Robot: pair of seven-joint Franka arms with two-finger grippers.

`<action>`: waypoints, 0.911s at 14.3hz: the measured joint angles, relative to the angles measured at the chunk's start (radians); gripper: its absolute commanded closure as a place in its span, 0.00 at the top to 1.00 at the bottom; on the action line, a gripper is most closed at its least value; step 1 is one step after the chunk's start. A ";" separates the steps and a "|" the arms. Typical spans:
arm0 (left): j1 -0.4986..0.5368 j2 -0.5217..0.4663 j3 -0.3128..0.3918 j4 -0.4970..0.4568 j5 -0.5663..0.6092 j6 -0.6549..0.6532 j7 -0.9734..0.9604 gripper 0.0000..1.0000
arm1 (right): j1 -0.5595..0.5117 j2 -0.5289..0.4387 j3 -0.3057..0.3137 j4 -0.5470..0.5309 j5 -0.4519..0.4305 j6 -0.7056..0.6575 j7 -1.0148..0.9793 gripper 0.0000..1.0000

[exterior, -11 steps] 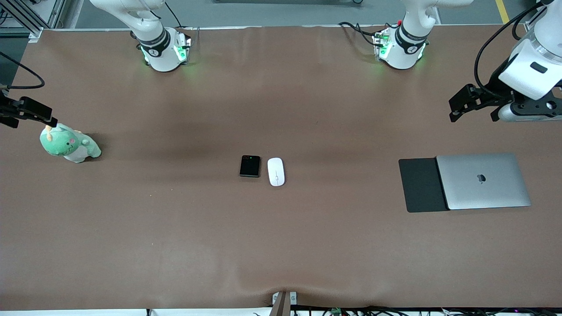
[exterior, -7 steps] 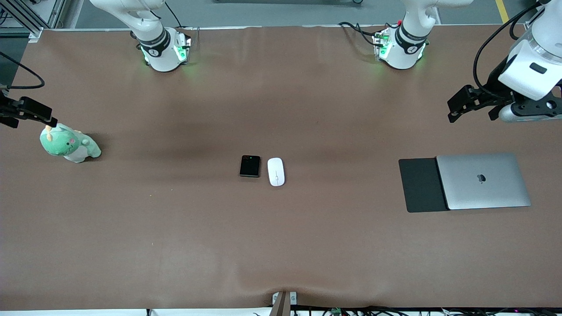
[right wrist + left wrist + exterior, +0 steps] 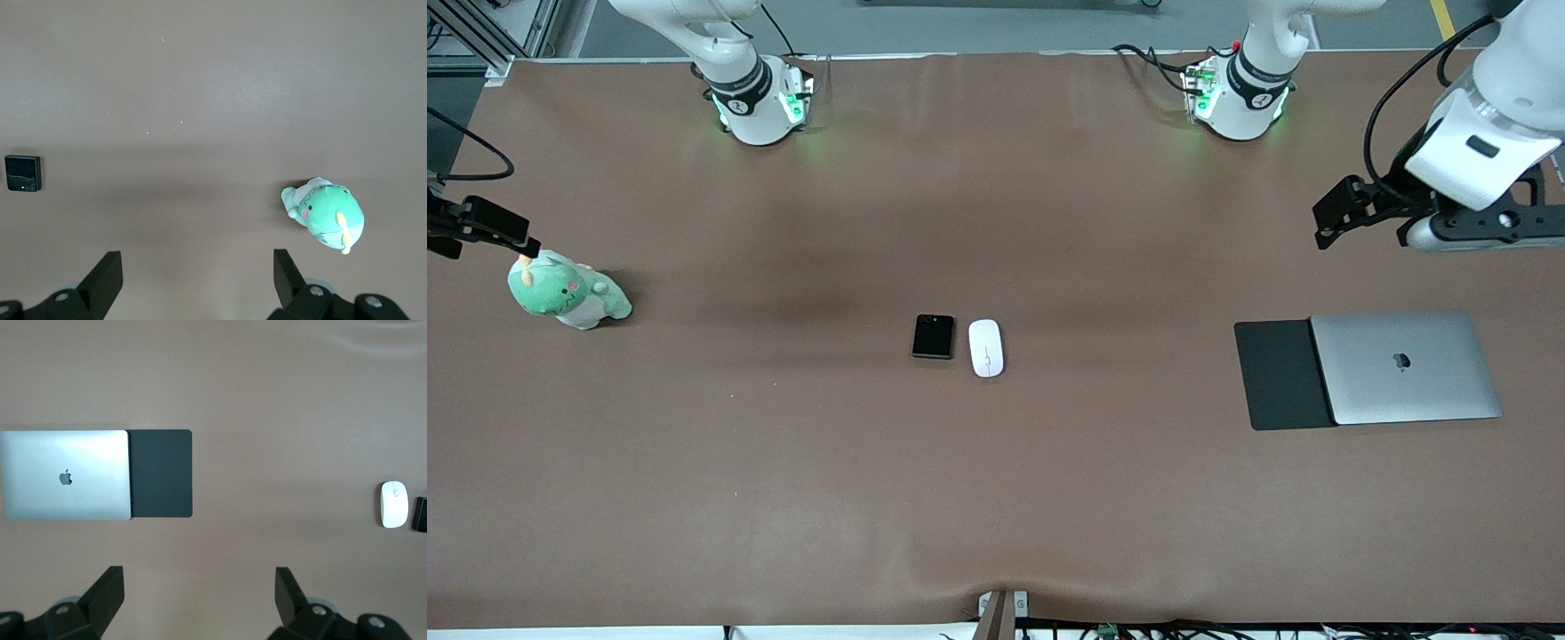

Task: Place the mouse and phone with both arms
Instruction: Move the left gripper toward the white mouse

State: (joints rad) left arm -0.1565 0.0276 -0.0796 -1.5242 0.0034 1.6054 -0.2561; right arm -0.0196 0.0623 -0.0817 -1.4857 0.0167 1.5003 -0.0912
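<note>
The phone (image 3: 933, 336) and mouse (image 3: 986, 348) lie side by side mid-table, well apart from both raised grippers, the left gripper (image 3: 1325, 224) over bare table near the laptop (image 3: 1405, 366).

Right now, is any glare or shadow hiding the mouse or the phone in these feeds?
Front view: even light; mouse and phone sharp and unobstructed, in a soft dark shadow band across the table. Left wrist view: bright sheen on the laptop; the phone is cut by the frame edge. Right wrist view: phone clear, mouse out of frame.

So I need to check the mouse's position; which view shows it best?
The front view: the mouse lies in full beside the phone. The left wrist view shows it small near the edge; the right wrist view misses it.
</note>
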 measured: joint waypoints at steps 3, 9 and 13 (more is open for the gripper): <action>-0.001 0.028 -0.043 -0.004 0.008 0.000 0.000 1.00 | 0.000 0.000 0.000 0.000 0.000 0.000 0.000 1.00; -0.004 0.120 -0.156 -0.005 0.009 0.047 -0.013 1.00 | 0.000 0.001 0.000 0.000 0.000 0.000 0.000 1.00; -0.007 0.218 -0.220 0.007 0.015 0.130 -0.103 1.00 | 0.000 0.020 0.006 0.000 0.001 -0.001 0.000 1.00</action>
State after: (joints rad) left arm -0.1634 0.2454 -0.2996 -1.5171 0.0187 1.7356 -0.3590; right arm -0.0193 0.0822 -0.0752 -1.4860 0.0174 1.4994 -0.0914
